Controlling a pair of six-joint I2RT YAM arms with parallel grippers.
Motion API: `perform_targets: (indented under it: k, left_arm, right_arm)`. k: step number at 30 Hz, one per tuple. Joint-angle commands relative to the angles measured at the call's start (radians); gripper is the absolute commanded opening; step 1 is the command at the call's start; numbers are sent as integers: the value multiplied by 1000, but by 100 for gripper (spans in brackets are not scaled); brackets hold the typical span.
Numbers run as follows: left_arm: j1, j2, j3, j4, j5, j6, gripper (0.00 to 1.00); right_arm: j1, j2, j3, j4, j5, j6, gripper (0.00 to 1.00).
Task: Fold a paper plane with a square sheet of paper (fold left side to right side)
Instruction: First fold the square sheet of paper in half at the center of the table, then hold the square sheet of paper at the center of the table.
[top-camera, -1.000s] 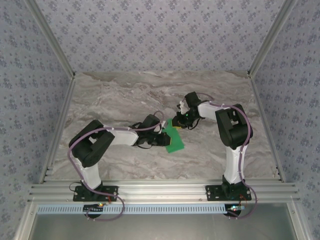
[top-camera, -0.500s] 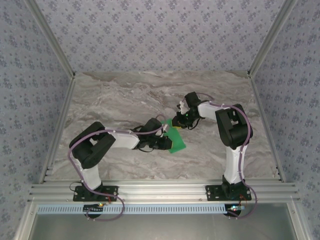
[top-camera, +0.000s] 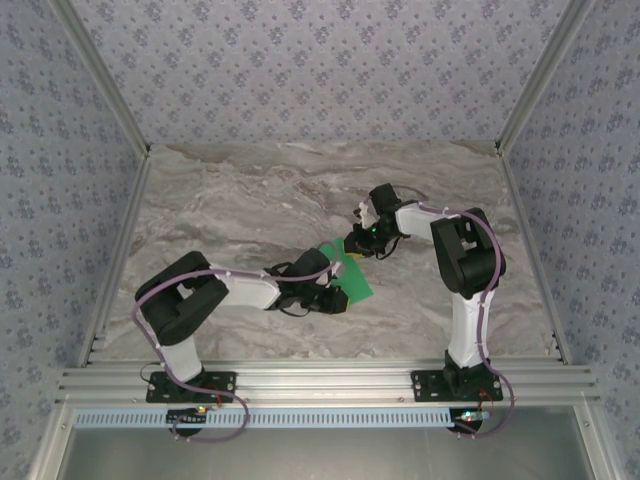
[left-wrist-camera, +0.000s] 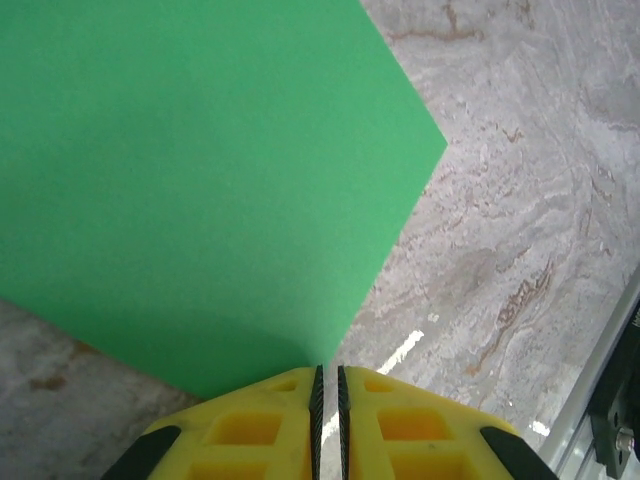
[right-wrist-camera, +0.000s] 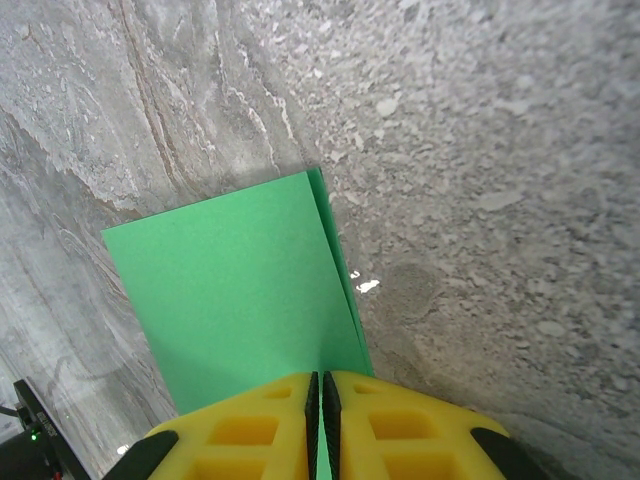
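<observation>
The green sheet (top-camera: 347, 272) lies in the middle of the bench (top-camera: 230, 200), between the two arms. The left fingers (left-wrist-camera: 285, 388) are closed and resting on one edge, and the right fingers (right-wrist-camera: 275, 390) on the opposite, doubled edge. It looks light, floppy and easily creased, so it is best held gently by its edges.

The square sheet of paper (top-camera: 350, 277) is plain bright green, matte and unmarked. It lies at a slant near the middle of the marbled tabletop (top-camera: 250, 200). It is doubled over: in the right wrist view, the edge of a lower layer peeks out along one side of the top layer. Its surface looks smooth and flat. The closed left gripper (left-wrist-camera: 328, 375) slides along it near one end, and the closed right gripper presses down on it near the opposite end.
</observation>
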Motion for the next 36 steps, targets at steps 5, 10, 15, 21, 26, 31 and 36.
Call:
perform_targets:
  k: [5,10,15,21,26,31,36]
  left_arm:
    - [-15,-96,-36,-46,3,-12,14]
    - [36,-165,-16,-28,25,-13,14]
    - [89,-119,33,-12,41,-8,15]
    - [94,27,140,-42,62,22,15]
    - [89,78,153,-46,56,16,15]
    - [66,104,148,-79,29,-1,15]
    - [60,117,142,-99,7,-30,15]
  right_arm:
    - [4,65,-19,-87,96,-14,13]
    - [3,60,-20,-87,95,-12,13]
    - [5,58,-17,-87,92,-11,13]
    - [8,54,-17,-85,84,-11,13]
    - [12,45,-16,-68,64,-4,14]
    - [8,25,6,-51,35,6,14]
    - [-12,-30,43,-30,-2,27,16]
